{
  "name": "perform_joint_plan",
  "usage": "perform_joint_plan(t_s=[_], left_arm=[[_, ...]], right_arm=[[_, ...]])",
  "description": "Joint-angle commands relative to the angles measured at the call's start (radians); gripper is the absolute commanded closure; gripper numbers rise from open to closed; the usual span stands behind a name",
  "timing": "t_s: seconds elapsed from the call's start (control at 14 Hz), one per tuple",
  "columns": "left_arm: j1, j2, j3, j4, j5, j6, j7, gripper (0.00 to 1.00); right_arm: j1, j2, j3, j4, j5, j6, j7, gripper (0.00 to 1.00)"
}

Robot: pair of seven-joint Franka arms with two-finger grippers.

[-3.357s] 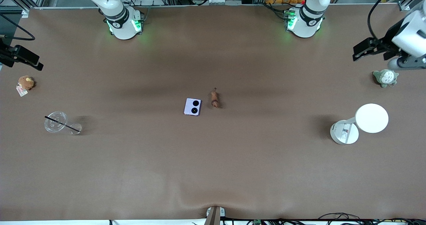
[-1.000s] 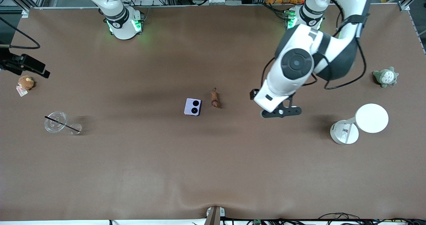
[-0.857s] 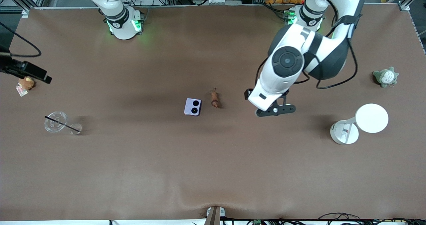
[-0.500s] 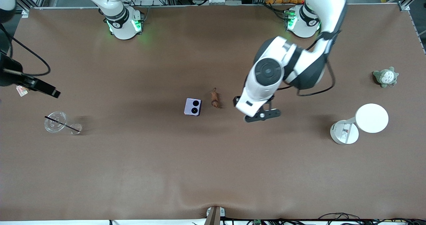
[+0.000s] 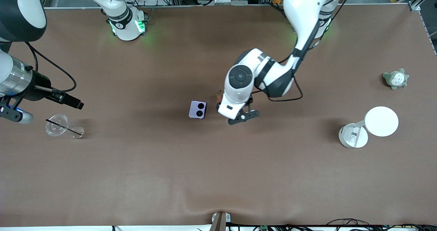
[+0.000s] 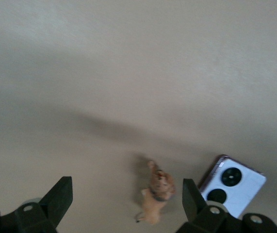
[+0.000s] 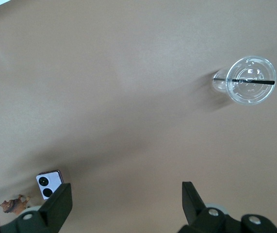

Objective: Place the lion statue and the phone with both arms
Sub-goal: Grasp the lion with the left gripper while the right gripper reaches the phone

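Note:
The lavender phone (image 5: 197, 109) lies flat mid-table, its two black lenses up. The lion statue (image 5: 218, 95) lies beside it toward the left arm's end, mostly hidden under the left wrist. My left gripper (image 5: 243, 116) hangs open well above the table by the lion. In the left wrist view the lion (image 6: 156, 195) lies between the open fingers of that gripper (image 6: 127, 194), close to the finger beside the phone (image 6: 233, 187), untouched. My right gripper (image 5: 70, 102) is open and empty, high over the right arm's end. The right wrist view shows its gripper (image 7: 127, 199), the phone (image 7: 48, 185) and the lion (image 7: 14, 205) far off.
A clear lidded cup with a black straw (image 5: 58, 125) lies below the right gripper and also shows in the right wrist view (image 7: 251, 80). A white stand with a round disc (image 5: 381, 121) and a grey-green plush (image 5: 395, 79) sit at the left arm's end.
The left arm has swept from its end of the table to the middle, its gripper now over the lion. The right arm has swung in over the cup, hiding the brown plush.

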Motion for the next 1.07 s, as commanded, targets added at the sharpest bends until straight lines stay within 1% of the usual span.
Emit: perform_joint_plan(t_s=[0.0,0.07,0.14,0.29,0.64,0.79,0.86,1.0], left_arm=[[-0.056,0.039,0.014,0.027,0.000,0.026,-0.016,0.00],[-0.072,0.053,0.017,0.027,0.001,0.028,-0.012,0.01],[-0.083,0.065,0.019,0.027,0.012,0.035,-0.007,0.04],[-0.106,0.074,0.016,0.021,0.066,0.042,-0.005,0.13],[-0.123,0.145,0.017,0.024,0.095,0.063,-0.001,0.25],[-0.123,0.157,0.017,0.024,0.095,0.091,-0.001,0.33],[-0.121,0.159,0.017,0.026,0.094,0.095,-0.001,0.47],[-0.117,0.157,0.017,0.027,0.094,0.098,0.001,0.80]], right_arm=[[0.011,0.031,-0.001,0.037,0.008,-0.001,0.016,0.00],[0.018,0.044,-0.001,0.037,0.009,0.005,0.014,0.00],[0.033,0.065,-0.001,0.037,0.009,0.008,0.014,0.00],[0.074,0.126,-0.001,0.037,0.006,0.058,0.014,0.00],[0.123,0.281,-0.001,0.035,0.013,0.186,-0.007,0.00],[0.169,0.288,0.001,0.024,0.013,0.177,-0.004,0.00],[0.200,0.291,0.001,0.020,0.014,0.171,0.002,0.00],[0.254,0.306,0.001,0.005,0.014,0.177,-0.007,0.00]])
